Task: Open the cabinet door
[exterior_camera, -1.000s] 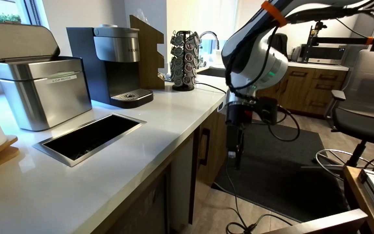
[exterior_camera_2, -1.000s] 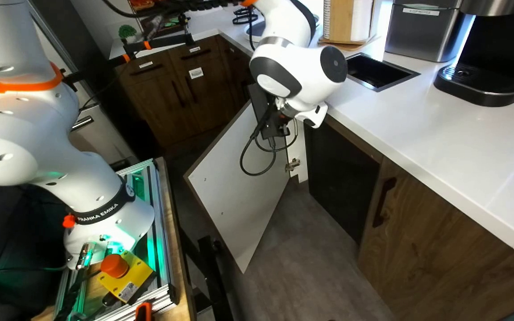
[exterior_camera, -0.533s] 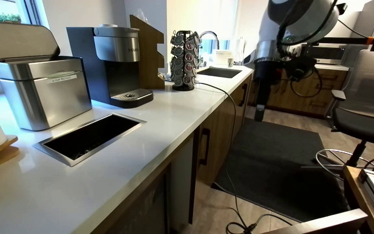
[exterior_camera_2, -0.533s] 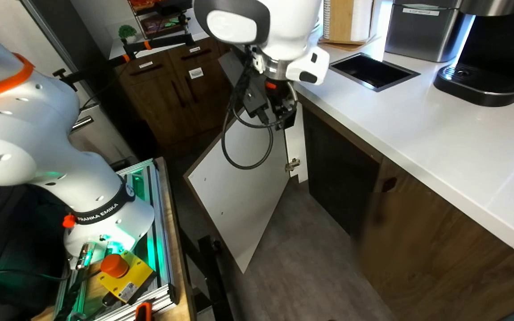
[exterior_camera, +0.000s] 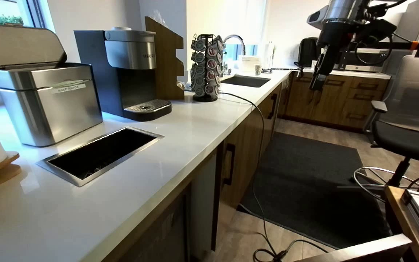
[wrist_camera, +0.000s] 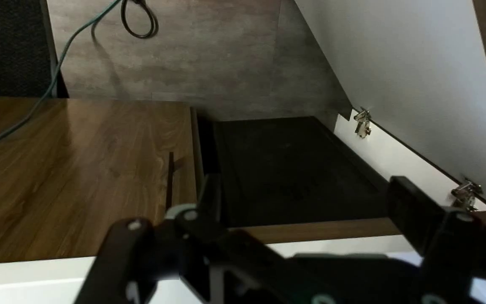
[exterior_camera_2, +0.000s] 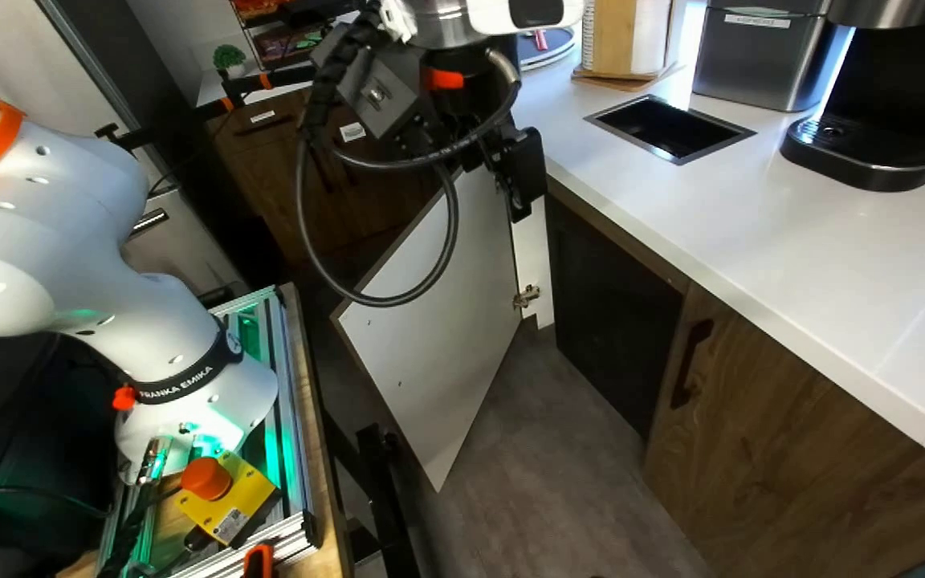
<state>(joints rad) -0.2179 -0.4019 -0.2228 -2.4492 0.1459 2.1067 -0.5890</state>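
The cabinet door (exterior_camera_2: pixel 438 361) stands swung far out on its hinges, its pale inner face showing; that face also fills the upper right of the wrist view (wrist_camera: pixel 420 71). Only a light upper edge of the door (exterior_camera: pixel 362 249) appears at bottom right in an exterior view. My gripper (wrist_camera: pixel 305 190) is open, its fingers wide apart with nothing between them. It hangs high, tilted downward, near the counter's front edge, apart from the door, as an exterior view shows the gripper (exterior_camera: pixel 318 83). The door's outer face is hidden.
A dark opening (exterior_camera_2: pixel 607 313) lies beside the hinges (wrist_camera: pixel 362 122). The neighbouring wood door (exterior_camera_2: pixel 784 449) has a black bar handle. The white counter (exterior_camera: pixel 180 145) bears a coffee machine (exterior_camera: pixel 133 54), steel bin (exterior_camera: pixel 49 105) and pod rack (exterior_camera: pixel 206 69). A loose cable (exterior_camera: pixel 262 153) trails to the floor.
The arm has risen and drawn away from the cabinet door. The cabinet door has stayed at the same wide angle.
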